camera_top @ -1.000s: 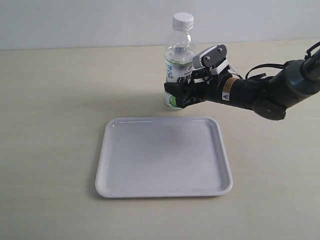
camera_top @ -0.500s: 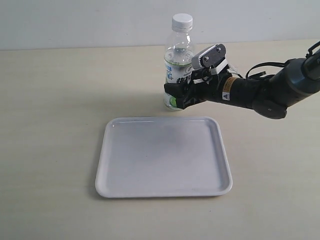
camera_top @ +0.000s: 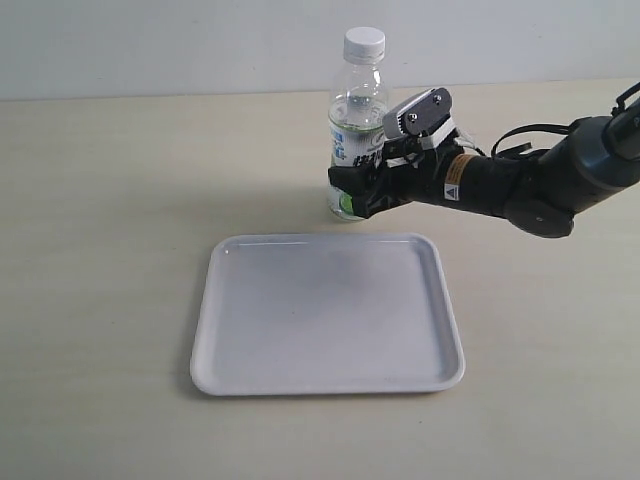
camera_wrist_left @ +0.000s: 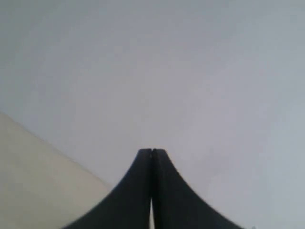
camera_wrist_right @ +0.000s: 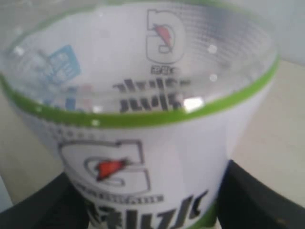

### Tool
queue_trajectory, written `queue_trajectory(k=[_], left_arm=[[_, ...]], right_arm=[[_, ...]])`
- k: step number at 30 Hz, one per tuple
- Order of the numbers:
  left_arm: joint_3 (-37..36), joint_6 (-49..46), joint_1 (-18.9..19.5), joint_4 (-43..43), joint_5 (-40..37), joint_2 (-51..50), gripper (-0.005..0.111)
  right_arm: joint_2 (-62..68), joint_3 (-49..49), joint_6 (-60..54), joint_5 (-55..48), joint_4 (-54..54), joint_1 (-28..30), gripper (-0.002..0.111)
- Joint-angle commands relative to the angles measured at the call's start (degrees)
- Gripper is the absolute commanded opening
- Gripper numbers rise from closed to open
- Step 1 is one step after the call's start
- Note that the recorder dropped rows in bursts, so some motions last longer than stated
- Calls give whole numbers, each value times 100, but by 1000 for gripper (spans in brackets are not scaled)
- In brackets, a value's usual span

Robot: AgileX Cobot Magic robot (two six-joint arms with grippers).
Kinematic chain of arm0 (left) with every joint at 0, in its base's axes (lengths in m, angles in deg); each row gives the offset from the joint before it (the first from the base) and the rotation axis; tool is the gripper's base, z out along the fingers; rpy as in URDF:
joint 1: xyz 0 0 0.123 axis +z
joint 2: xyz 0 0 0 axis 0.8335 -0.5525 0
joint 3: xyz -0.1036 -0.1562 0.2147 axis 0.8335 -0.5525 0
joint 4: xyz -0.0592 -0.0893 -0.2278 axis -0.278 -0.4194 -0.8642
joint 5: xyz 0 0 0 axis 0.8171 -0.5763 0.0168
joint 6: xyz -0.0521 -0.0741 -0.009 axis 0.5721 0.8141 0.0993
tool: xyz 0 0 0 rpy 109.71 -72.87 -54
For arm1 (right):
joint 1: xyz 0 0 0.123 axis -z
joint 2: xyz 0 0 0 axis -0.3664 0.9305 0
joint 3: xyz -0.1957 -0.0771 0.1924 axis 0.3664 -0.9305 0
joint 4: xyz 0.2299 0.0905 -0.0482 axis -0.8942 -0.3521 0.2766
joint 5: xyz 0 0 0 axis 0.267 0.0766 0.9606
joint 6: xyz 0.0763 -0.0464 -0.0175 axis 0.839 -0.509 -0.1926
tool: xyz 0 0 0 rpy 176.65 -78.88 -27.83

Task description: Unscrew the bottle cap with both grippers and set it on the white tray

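The clear bottle [camera_top: 356,120] stands upright on the table behind the white tray [camera_top: 327,313], its white cap [camera_top: 364,42] screwed on top. My right gripper [camera_top: 352,192] reaches in from the right and is shut on the bottle's lower labelled part. In the right wrist view the white-green label [camera_wrist_right: 157,157] fills the frame, with a dark finger [camera_wrist_right: 252,200] pressed against each side. My left gripper [camera_wrist_left: 151,153] is out of the exterior view; in the left wrist view its two dark fingertips meet, with nothing between them, before a plain grey background.
The pale table top [camera_top: 110,220] spreads around the tray, with a light wall [camera_top: 150,45] behind it. The right arm [camera_top: 540,185] and its cables lie low over the table's right side.
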Motion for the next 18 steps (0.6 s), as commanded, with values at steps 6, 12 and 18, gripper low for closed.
queue_trajectory(k=[6, 12, 18], left_arm=[[1041, 449, -55, 726, -288, -1962, 0], [3974, 460, -1237, 2852, -926, -5879, 0], [6144, -1913, -2209, 2715, -2688, -7589, 0]], right_arm=[[-40, 22, -155, -184, -530, -9, 0], [-40, 22, -314, -373, -100, -9, 0], [-40, 32, -290, -645, 719, -9, 0]])
